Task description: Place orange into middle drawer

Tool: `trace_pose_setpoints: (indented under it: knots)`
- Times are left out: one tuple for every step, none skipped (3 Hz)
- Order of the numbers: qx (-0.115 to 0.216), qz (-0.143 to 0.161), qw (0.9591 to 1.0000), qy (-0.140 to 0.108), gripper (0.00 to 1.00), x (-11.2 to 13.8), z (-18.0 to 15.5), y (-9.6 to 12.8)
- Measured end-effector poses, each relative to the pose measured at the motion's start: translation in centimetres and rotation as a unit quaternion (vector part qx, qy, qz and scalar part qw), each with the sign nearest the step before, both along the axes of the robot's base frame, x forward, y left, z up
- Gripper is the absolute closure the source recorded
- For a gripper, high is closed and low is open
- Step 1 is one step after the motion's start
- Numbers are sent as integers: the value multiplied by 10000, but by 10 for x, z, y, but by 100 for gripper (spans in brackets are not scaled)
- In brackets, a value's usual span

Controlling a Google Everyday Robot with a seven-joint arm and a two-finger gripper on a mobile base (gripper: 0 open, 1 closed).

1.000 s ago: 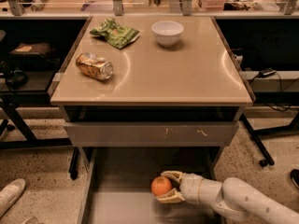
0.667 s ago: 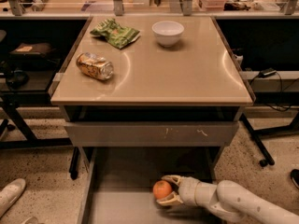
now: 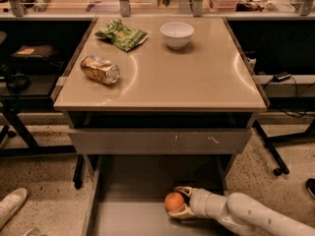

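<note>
The gripper [image 3: 176, 202] has moved a little lower in the picture and a bit more to the right than a moment ago, and the orange [image 3: 173, 201] has gone with it. The claw is closed part way around the orange, one finger over the top and one under it. The orange sits over the floor of the middle drawer [image 3: 130, 215], which is pulled out below the scratched drawer front [image 3: 160, 140].

I cannot tell if the orange touches the floor. The white arm [image 3: 246, 213] runs off the bottom right of the picture and hides the drawer's right wall. The near end of the drawer is cut off too.

The orange is toward the right side of the drawer. To its left the grey floor lies bare up to the long left wall [image 3: 92, 200]
</note>
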State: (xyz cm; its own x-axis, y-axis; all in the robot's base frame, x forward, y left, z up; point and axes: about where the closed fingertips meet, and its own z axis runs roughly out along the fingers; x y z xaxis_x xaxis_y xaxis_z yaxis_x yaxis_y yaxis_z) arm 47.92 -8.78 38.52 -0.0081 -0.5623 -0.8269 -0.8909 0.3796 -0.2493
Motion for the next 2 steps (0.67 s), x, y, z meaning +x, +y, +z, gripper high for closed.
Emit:
trace_pose_setpoints:
  knots:
    - [0, 0, 10000, 0, 57, 0, 0, 0]
    - [0, 1, 10000, 0, 34, 0, 0, 0]
